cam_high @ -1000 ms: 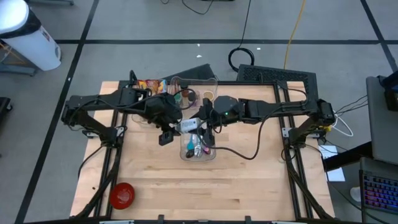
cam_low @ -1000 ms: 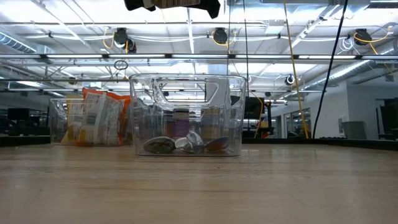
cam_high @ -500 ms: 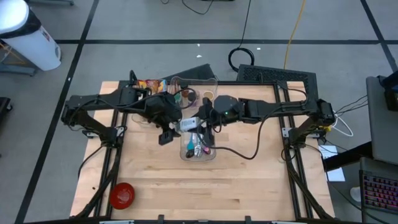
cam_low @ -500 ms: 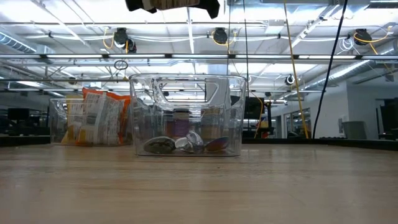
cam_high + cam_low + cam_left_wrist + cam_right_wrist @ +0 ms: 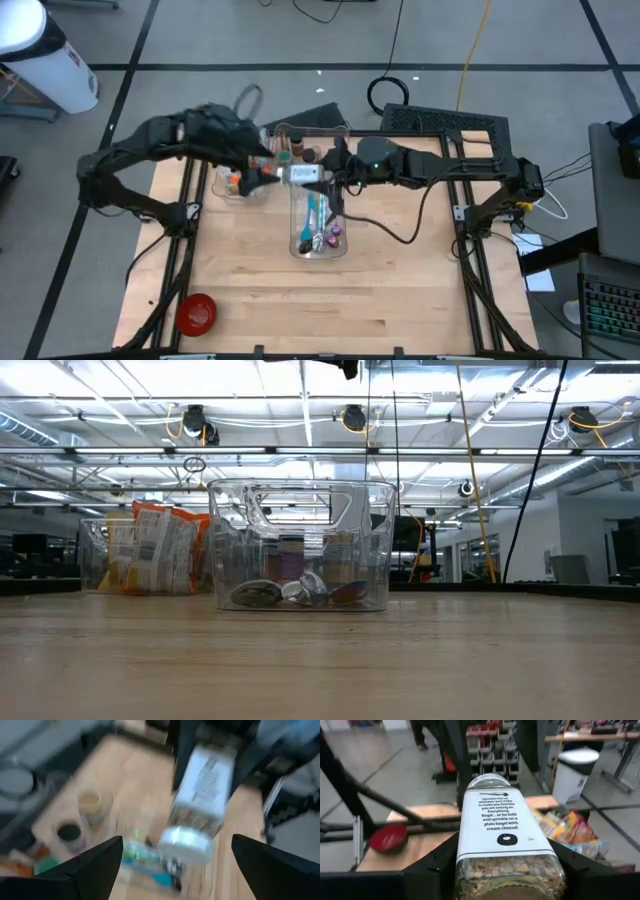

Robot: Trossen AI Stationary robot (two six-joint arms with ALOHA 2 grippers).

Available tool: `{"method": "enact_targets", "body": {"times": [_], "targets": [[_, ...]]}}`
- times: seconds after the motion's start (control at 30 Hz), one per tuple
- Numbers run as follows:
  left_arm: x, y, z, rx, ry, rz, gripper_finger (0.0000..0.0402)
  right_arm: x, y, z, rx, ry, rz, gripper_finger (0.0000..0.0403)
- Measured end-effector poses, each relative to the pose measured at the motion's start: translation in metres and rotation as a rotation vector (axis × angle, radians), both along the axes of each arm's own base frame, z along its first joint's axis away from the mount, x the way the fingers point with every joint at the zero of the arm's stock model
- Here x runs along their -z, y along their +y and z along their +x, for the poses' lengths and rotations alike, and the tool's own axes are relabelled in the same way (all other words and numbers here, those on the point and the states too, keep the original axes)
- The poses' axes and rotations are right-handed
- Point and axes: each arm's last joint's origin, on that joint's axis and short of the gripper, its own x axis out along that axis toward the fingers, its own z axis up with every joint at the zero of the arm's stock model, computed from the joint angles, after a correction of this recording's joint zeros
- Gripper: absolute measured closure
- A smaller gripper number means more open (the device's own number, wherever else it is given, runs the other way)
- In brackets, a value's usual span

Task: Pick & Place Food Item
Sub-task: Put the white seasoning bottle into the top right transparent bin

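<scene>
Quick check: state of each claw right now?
Left claw: open, holding nothing.
Right claw: shut on the seasoning jar, held above the clear bin.

The seasoning jar (image 5: 507,845) wears a white label printed with black lettering and a small black ring; below the label its clear glass shows a speckled tan and brown mix. The tabletop (image 5: 250,285) is pale blond wood with faint plank lines. At its near left corner, far from the jar, sits a glossy red bowl (image 5: 196,312). The clear bin (image 5: 300,545) under the jar holds teal, purple and silver things. Left of the bin, snack bags (image 5: 160,547) show orange, red and white print. Both arms are matte black.
</scene>
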Motion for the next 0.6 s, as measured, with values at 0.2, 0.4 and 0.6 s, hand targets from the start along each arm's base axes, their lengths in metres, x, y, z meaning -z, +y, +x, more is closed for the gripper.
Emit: {"method": "enact_targets", "body": {"times": [0.2, 0.4, 0.6], "targets": [[-0.021, 0.001, -0.012, -0.048, -0.173, 0.084, 0.0047, -0.013, -0.011, 0.001, 0.033, -0.140, 0.017, 0.0211], [-0.022, 0.000, -0.012, -0.059, -0.177, 0.115, 0.0061, -0.029, -0.016, 0.000, 0.046, -0.306, 0.032, 0.0211], [-0.031, 0.001, -0.009, -0.055, -0.271, 0.164, 0.0062, -0.039, -0.016, -0.001, 0.043, -0.407, 0.049, 0.0211]]}}
